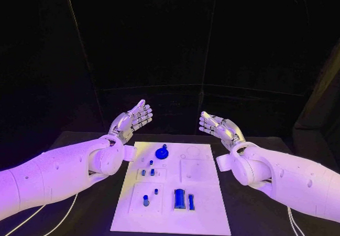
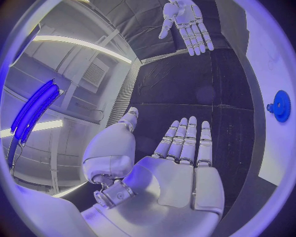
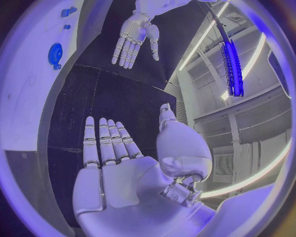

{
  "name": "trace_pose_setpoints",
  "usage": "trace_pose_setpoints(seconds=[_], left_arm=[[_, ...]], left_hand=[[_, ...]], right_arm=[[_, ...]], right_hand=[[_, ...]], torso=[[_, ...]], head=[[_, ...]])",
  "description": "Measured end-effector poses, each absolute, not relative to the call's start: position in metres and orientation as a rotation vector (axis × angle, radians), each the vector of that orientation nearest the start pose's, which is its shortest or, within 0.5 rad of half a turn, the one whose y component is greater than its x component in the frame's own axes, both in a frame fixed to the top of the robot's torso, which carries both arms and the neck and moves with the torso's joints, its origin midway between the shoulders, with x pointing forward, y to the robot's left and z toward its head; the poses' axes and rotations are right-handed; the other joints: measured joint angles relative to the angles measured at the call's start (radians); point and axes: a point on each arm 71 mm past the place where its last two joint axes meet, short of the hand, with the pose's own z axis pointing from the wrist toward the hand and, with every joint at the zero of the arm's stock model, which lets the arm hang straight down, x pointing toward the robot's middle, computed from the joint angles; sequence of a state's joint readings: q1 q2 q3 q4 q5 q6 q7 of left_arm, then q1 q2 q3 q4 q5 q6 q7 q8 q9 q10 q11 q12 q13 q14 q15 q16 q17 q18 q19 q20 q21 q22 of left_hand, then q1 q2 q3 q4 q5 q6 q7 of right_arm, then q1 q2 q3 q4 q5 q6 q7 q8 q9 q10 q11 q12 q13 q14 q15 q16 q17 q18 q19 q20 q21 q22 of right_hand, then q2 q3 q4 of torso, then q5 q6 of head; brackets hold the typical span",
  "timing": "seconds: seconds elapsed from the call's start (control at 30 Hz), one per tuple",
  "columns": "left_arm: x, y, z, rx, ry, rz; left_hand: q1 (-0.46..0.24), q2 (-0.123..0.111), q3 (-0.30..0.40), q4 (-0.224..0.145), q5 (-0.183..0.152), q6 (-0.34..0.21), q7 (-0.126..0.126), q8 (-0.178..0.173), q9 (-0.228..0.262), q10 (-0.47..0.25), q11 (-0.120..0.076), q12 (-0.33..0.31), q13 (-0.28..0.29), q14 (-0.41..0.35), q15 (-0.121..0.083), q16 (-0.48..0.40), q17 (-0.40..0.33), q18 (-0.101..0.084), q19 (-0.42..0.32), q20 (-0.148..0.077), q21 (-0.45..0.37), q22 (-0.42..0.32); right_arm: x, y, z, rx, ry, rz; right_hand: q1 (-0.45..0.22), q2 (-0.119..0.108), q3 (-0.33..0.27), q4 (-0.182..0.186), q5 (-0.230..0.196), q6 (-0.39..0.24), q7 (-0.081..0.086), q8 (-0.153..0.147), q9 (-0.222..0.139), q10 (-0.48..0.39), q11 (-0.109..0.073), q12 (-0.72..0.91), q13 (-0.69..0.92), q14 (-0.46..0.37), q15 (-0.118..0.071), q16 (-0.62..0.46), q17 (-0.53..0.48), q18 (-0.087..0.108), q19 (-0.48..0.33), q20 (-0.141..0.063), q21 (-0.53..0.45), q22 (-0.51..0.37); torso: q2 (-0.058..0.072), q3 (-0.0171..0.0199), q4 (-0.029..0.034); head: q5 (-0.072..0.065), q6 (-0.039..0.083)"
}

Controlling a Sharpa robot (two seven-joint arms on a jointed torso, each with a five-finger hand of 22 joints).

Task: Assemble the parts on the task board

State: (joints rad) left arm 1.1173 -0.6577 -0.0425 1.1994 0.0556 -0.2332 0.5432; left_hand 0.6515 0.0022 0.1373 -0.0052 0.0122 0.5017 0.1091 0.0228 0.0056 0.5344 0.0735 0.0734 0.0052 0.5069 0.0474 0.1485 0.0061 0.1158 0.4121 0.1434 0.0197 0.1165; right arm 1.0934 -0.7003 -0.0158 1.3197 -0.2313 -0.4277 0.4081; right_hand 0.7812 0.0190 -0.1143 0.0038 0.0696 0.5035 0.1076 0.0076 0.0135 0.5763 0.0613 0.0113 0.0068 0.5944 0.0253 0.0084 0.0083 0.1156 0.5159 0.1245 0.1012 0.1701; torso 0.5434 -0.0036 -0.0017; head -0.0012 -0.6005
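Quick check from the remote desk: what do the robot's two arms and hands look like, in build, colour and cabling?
Both arms are smooth, rounded white shells with bulbous wrist housings. The left arm and right arm each have a thin pale cable hanging beneath. The left hand and right hand are mainly white, with segmented, jointed fingers and a broad smooth palm. Small dark dots mark the arm shells.
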Motion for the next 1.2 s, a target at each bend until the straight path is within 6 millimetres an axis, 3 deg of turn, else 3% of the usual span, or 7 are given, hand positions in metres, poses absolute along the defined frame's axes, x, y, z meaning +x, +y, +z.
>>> trace_pose_setpoints(seconds=[0.17,0.27,0.33,0.43,0.67,1.07,1.2], left_arm=[[0.503,0.199,-0.233,-1.196,1.288,-1.499],[0.489,0.194,-0.232,-1.209,1.283,-1.456],[0.481,0.191,-0.231,-1.216,1.278,-1.427],[0.472,0.189,-0.229,-1.223,1.268,-1.38],[0.462,0.189,-0.227,-1.23,1.246,-1.291],[0.461,0.192,-0.227,-1.23,1.229,-1.239],[0.461,0.192,-0.227,-1.23,1.228,-1.234]], left_hand=[[-0.118,-0.001,-0.024,0.003,-0.005,-0.091,-0.032,-0.011,-0.003,-0.098,-0.04,-0.04,-0.002,-0.093,-0.026,-0.028,-0.003,-0.016,-0.075,-0.026,-0.006,-0.024],[-0.181,-0.002,-0.034,0.004,-0.005,-0.139,-0.06,-0.011,-0.003,-0.149,-0.053,-0.052,-0.003,-0.141,-0.034,-0.042,-0.004,-0.05,-0.114,-0.04,-0.012,-0.056],[-0.221,-0.002,-0.05,0.004,-0.005,-0.17,-0.075,-0.016,-0.004,-0.182,-0.059,-0.055,-0.003,-0.172,-0.039,-0.051,-0.004,-0.064,-0.14,-0.05,-0.012,-0.074],[-0.27,-0.002,-0.08,0.005,-0.006,-0.208,-0.088,-0.015,-0.004,-0.222,-0.065,-0.062,-0.004,-0.21,-0.042,-0.08,-0.004,-0.078,-0.171,-0.08,-0.012,-0.09],[-0.368,-0.002,-0.116,0.007,-0.009,-0.283,-0.102,-0.015,-0.004,-0.302,-0.07,-0.067,-0.004,-0.287,-0.046,-0.127,-0.004,-0.094,-0.229,-0.127,-0.016,-0.109],[-0.476,-0.002,-0.13,0.006,-0.009,-0.365,-0.109,-0.019,-0.004,-0.389,-0.075,-0.067,-0.004,-0.371,-0.047,-0.142,-0.005,-0.095,-0.298,-0.141,-0.016,-0.115],[-0.518,-0.003,-0.13,0.006,-0.009,-0.399,-0.11,-0.019,-0.005,-0.425,-0.073,-0.067,-0.004,-0.405,-0.047,-0.142,-0.005,-0.11,-0.325,-0.142,-0.016,-0.115]], right_arm=[[0.483,-0.19,-0.229,1.057,1.367,1.34],[0.472,-0.187,-0.228,1.11,1.334,1.327],[0.467,-0.187,-0.227,1.136,1.316,1.314],[0.462,-0.187,-0.226,1.169,1.29,1.29],[0.461,-0.19,-0.226,1.202,1.255,1.251],[0.462,-0.192,-0.227,1.218,1.238,1.23],[0.462,-0.192,-0.227,1.22,1.236,1.228]], right_hand=[[-0.143,-0.011,0.019,-0.003,-0.038,-0.092,-0.034,0.0,-0.007,-0.106,-0.035,-0.004,-0.003,-0.109,-0.014,0.0,-0.004,-0.016,-0.095,-0.023,-0.042,-0.031],[-0.215,-0.014,0.049,-0.003,-0.049,-0.138,-0.062,0.0,-0.009,-0.159,-0.045,-0.004,-0.004,-0.164,-0.018,-0.003,-0.005,-0.018,-0.14,-0.048,-0.064,-0.047],[-0.265,-0.015,0.069,-0.003,-0.055,-0.171,-0.076,0.0,-0.01,-0.195,-0.049,-0.004,-0.005,-0.202,-0.021,-0.004,-0.006,-0.051,-0.174,-0.07,-0.076,-0.058],[-0.324,-0.017,0.087,-0.004,-0.059,-0.209,-0.089,-0.004,-0.011,-0.24,-0.054,-0.004,-0.005,-0.246,-0.023,-0.004,-0.006,-0.072,-0.213,-0.09,-0.083,-0.071],[-0.439,-0.018,0.103,-0.004,-0.064,-0.284,-0.101,-0.004,-0.012,-0.324,-0.059,-0.008,-0.006,-0.335,-0.025,-0.004,-0.007,-0.093,-0.29,-0.114,-0.093,-0.133],[-0.569,-0.019,0.108,-0.004,-0.064,-0.366,-0.108,-0.004,-0.012,-0.419,-0.063,-0.008,-0.005,-0.434,-0.025,-0.004,-0.007,-0.094,-0.375,-0.125,-0.094,-0.165],[-0.6,-0.019,0.108,-0.004,-0.064,-0.386,-0.108,-0.004,-0.012,-0.442,-0.06,-0.008,-0.005,-0.457,-0.026,-0.004,-0.007,-0.109,-0.394,-0.125,-0.094,-0.166]], torso=[[0.0,0.0027,0.0012],[0.001,0.0031,0.0014],[0.001,0.0033,0.0016],[0.001,0.0034,0.0017],[0.001,0.0036,0.0017],[0.001,0.0036,0.0018],[0.001,0.0036,0.0017]], head=[[0.001,0.0],[0.001,0.0],[0.001,0.0],[0.001,0.001],[0.001,0.001],[0.001,0.001],[0.001,0.001]])
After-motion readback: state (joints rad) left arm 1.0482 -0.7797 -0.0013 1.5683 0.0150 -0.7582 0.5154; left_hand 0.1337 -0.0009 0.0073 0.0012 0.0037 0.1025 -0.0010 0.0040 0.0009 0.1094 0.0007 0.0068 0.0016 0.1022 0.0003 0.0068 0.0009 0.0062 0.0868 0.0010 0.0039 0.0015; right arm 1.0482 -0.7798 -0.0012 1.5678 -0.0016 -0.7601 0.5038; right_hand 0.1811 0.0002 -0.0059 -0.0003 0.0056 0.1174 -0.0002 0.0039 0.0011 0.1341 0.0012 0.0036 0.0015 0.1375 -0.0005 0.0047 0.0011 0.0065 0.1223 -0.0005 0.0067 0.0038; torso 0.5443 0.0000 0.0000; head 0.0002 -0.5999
